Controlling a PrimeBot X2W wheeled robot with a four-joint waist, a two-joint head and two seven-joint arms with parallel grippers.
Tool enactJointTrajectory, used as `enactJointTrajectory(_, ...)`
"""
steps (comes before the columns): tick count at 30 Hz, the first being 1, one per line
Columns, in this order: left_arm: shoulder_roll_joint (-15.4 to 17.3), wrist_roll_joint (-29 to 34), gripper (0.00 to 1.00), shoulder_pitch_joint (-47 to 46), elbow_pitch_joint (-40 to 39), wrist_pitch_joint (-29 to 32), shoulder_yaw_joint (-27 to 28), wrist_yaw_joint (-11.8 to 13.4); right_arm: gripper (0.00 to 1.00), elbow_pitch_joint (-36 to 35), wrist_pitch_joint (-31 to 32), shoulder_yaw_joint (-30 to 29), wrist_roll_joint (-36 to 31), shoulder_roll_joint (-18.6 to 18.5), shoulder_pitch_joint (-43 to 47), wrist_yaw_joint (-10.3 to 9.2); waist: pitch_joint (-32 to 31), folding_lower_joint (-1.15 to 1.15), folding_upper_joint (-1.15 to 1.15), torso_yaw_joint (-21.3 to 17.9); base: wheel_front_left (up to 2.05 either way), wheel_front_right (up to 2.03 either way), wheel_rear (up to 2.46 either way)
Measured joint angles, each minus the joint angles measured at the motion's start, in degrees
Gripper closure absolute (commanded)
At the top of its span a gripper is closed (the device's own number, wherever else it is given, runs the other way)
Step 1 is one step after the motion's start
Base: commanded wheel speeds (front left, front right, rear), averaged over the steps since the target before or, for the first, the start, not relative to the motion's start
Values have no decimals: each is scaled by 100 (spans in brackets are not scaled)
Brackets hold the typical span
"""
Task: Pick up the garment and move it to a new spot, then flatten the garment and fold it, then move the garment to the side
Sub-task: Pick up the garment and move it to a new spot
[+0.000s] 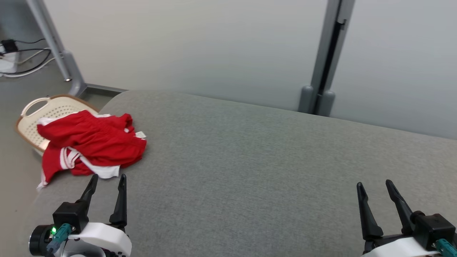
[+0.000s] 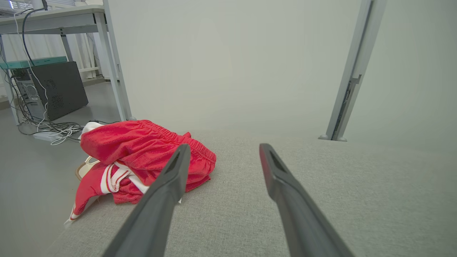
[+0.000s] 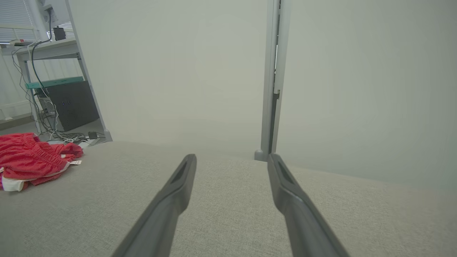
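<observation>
Grey upholstered surface (image 1: pixel 250 171) backed by a pale partition. Near left, the left gripper (image 1: pixel 109 177) holds its fingers apart and empty, as does the right gripper (image 1: pixel 373 184) near right. Just beyond the left fingertips, the crumpled red garment (image 1: pixel 96 141) drapes over the surface's left edge, above a cream basket (image 1: pixel 32 107).

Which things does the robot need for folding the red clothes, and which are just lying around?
For the job:
- red garment
- grey surface it lies on
- left gripper and right gripper, both open

Just lying about:
- basket beside the surface
- floor cables
- dark computer tower
</observation>
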Motion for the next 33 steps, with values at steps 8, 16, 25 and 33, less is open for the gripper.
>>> enactJointTrajectory(8,105,-105,0,-33,-131,2,110,55,0,-12,-11,179,-18,55,-126,0,75,0,0,830,0,0,0)
enactJointTrajectory(16,84,-209,0,27,-334,-2,194,152,0,35,15,282,-23,18,-302,1,234,0,0,1039,0,0,0)
enactJointTrajectory(25,79,-253,0,32,-397,-12,168,160,0,63,31,283,-19,-41,-353,1,252,0,0,1057,0,0,0)
enactJointTrajectory(33,-9,-263,0,-441,-108,0,-46,107,0,-211,211,191,-62,-70,-315,1,371,0,0,1007,0,0,0)
